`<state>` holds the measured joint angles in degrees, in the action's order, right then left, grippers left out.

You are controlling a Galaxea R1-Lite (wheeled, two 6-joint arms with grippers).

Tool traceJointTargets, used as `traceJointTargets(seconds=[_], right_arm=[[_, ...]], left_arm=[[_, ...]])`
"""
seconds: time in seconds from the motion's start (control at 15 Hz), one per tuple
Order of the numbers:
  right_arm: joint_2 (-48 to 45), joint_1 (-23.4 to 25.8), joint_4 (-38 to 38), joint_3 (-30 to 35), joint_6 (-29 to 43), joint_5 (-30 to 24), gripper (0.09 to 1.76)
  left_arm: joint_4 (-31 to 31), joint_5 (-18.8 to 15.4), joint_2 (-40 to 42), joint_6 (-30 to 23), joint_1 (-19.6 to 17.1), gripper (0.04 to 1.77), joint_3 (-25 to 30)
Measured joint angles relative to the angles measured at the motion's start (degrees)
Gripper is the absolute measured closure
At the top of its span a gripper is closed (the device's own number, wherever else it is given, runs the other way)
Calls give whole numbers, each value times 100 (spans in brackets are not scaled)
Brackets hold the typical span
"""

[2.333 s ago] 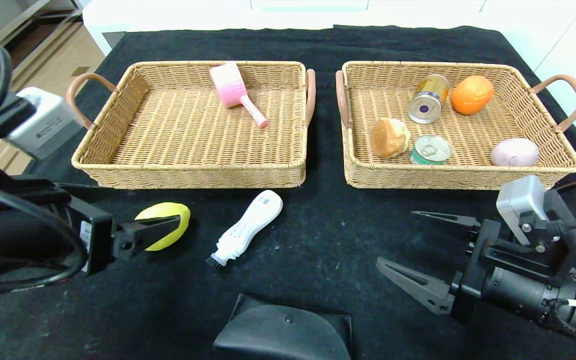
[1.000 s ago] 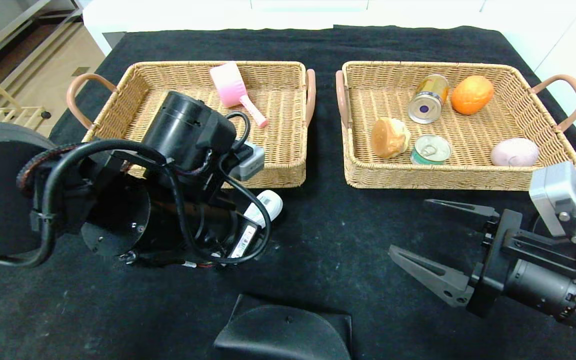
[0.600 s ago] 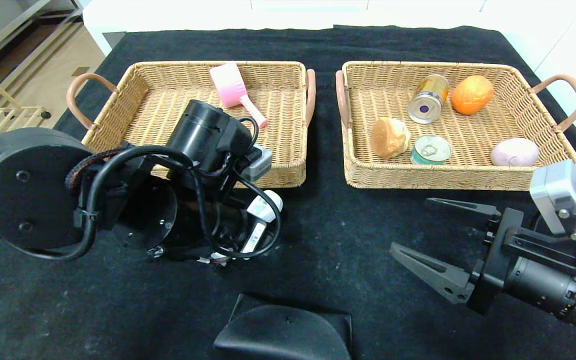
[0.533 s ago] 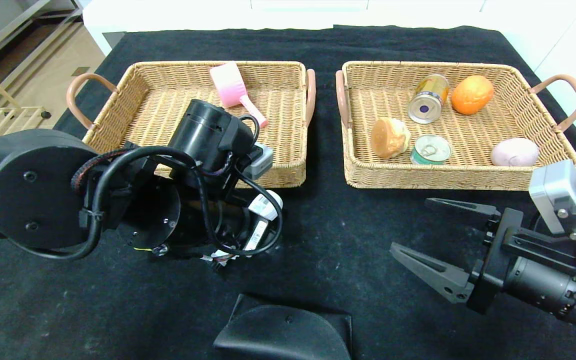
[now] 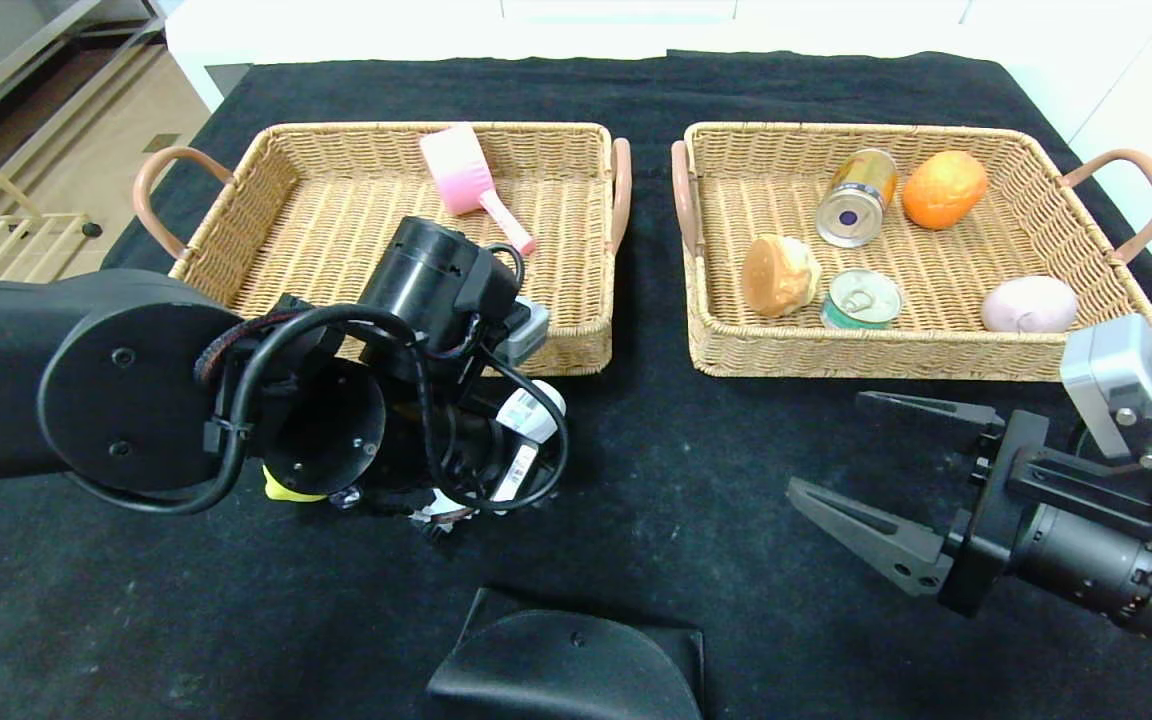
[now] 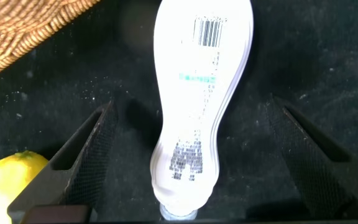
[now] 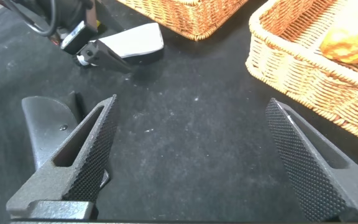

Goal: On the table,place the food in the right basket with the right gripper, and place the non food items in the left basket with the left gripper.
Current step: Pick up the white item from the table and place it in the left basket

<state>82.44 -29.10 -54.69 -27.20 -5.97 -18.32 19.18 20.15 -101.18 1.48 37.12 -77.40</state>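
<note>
Brush [image 6: 201, 93] lay between the left gripper's [image 6: 197, 165] spread fingers.
Right gripper [image 5: 911, 485] hung open, lower right.

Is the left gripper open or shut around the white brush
Open. The left gripper straddles the white brush, jaws apart with black cloth showing on both sides.

Tan floor [image 5: 86, 130], perhaps wooden shelving [image 5: 26, 60], white furniture [image 5: 536, 25] behind.
</note>
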Motion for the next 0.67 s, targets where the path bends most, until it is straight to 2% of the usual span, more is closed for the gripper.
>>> traceJointTargets(seconds=[0.2, 0.27, 0.47, 0.67], right_arm=[[10, 57, 0, -4, -4, -11, 14], [11, 63, 0, -4, -2, -11, 14], [29, 71, -2, -4, -2, -4, 14], [66, 74, -2, 2, -4, -2, 14]], left_arm=[[-2, 18, -22, 0, -9, 9, 4], [-7, 16, -26, -5, -9, 17, 9], [-7, 18, -59, -5, -22, 67, 22], [-5, 10, -77, -7, -39, 99, 66]])
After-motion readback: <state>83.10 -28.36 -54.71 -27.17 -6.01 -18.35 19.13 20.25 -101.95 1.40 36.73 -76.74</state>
